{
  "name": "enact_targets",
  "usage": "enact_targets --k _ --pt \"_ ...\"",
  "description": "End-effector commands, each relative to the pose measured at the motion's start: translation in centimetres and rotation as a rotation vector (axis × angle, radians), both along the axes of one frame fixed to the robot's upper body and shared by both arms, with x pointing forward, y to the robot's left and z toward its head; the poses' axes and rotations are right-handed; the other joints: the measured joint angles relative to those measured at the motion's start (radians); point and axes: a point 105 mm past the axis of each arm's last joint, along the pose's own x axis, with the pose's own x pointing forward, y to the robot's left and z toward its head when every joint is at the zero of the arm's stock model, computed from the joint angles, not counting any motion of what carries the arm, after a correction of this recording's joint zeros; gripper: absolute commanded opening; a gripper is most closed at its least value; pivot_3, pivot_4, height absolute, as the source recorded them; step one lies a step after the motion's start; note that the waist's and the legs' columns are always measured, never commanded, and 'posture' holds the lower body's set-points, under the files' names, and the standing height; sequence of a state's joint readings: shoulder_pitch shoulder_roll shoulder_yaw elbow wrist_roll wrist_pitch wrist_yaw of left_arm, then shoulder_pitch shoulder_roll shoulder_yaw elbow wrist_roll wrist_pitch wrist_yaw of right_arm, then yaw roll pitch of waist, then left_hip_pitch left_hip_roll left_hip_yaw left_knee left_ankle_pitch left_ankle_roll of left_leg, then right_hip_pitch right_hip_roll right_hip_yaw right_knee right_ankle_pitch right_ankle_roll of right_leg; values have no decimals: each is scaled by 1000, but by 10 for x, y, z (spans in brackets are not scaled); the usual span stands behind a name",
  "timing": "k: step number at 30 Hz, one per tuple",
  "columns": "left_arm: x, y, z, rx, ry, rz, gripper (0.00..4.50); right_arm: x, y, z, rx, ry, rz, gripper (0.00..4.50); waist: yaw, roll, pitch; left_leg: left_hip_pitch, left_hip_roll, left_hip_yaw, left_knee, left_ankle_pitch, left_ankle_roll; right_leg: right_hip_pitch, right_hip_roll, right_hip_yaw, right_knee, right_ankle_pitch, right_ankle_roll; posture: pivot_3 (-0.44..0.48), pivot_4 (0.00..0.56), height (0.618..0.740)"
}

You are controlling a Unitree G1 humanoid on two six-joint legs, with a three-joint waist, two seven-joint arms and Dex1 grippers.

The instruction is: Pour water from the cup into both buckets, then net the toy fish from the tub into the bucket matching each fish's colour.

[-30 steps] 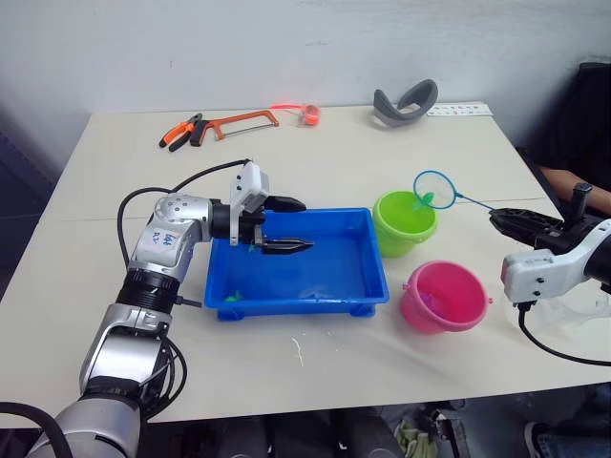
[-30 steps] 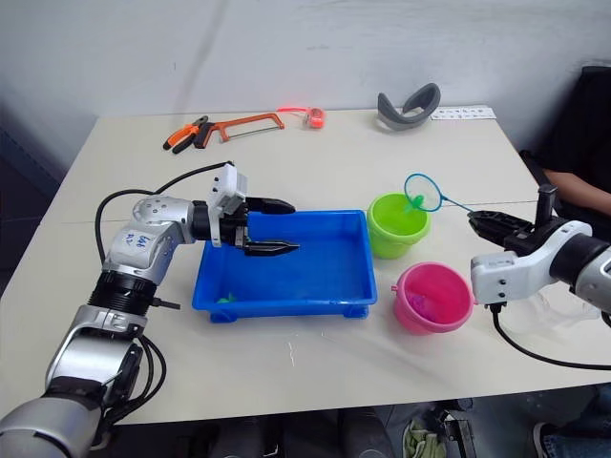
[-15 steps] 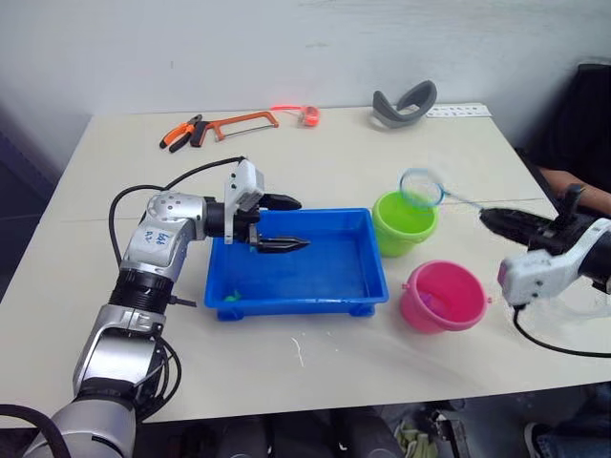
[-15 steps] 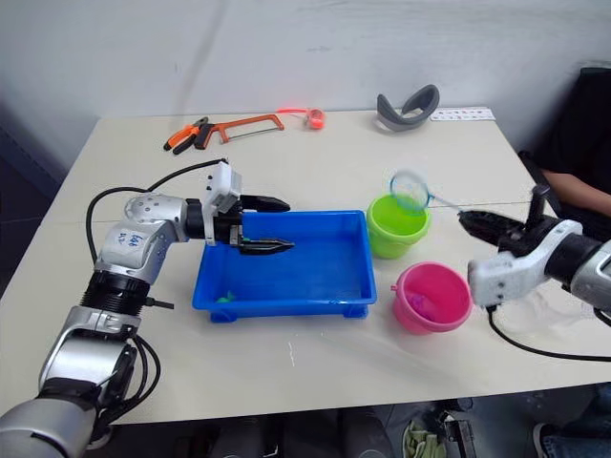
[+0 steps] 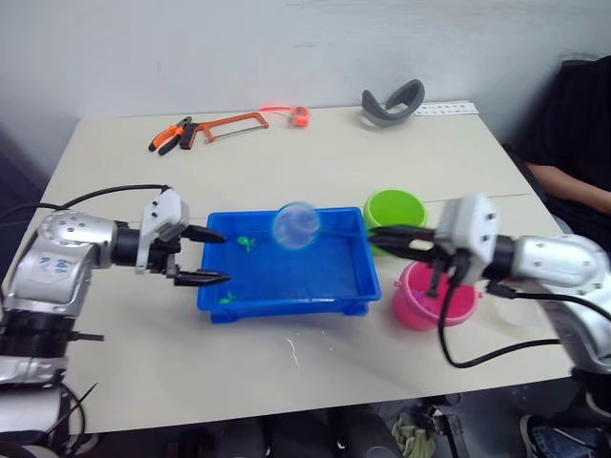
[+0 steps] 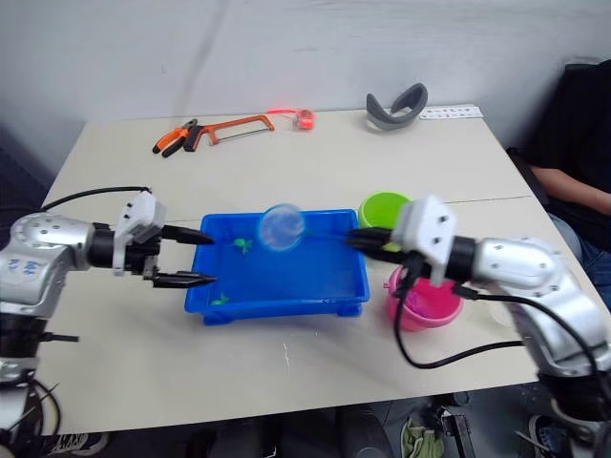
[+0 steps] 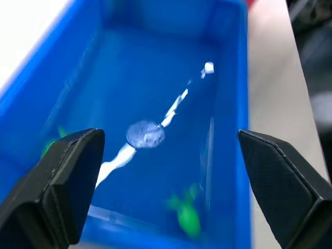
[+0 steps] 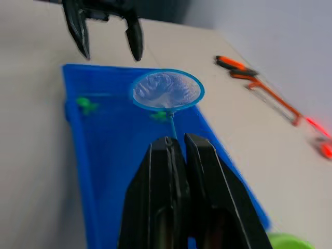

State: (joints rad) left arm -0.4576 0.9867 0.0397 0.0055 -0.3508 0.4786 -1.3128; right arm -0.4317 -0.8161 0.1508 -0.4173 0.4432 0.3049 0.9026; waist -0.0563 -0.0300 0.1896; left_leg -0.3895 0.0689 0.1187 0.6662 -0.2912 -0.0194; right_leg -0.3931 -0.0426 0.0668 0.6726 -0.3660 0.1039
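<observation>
Net [image 5: 297,225] hoop smeared by motion blur in the head views, but sharp in the right wrist view and looks empty. Net stick mostly hidden between right gripper [image 8: 175,148] fingers. Pink bucket [image 5: 420,303] partly covered by right arm. Person [image 5: 573,134] cut off at picture edge.

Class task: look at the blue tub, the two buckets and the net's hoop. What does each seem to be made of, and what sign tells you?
The tub: probably glossy moulded plastic, with a rolled rim and shine.
The green bucket and pink bucket: likely the same smooth, bright plastic.
The net, held in the right hand: see-through fine mesh in a thin light blue hoop, probably plastic.
</observation>
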Motion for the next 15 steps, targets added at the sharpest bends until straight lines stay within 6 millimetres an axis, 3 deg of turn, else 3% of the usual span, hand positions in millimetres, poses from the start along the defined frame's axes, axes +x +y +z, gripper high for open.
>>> enact_targets --k 1,9,15 --pt "-16 12 12 51 -28 16 4448 10 12 -20 -81 -37 50 0 1 0 0 0 0 0 0 0 0 0 0 0 0 0 0 0 150 740" --pt "-37 31 11 127 -16 91 4448 33 47 -61 -204 -131 161 0 -1 0 0 -1 0 0 0 0 0 -1 -1 -2 0 0 -1 0 150 740" --pt "-42 33 10 129 -17 111 4448 34 64 -76 -232 -153 244 0 -4 -1 0 -1 0 0 0 0 0 -1 -1 -3 0 -1 -1 0 150 740"
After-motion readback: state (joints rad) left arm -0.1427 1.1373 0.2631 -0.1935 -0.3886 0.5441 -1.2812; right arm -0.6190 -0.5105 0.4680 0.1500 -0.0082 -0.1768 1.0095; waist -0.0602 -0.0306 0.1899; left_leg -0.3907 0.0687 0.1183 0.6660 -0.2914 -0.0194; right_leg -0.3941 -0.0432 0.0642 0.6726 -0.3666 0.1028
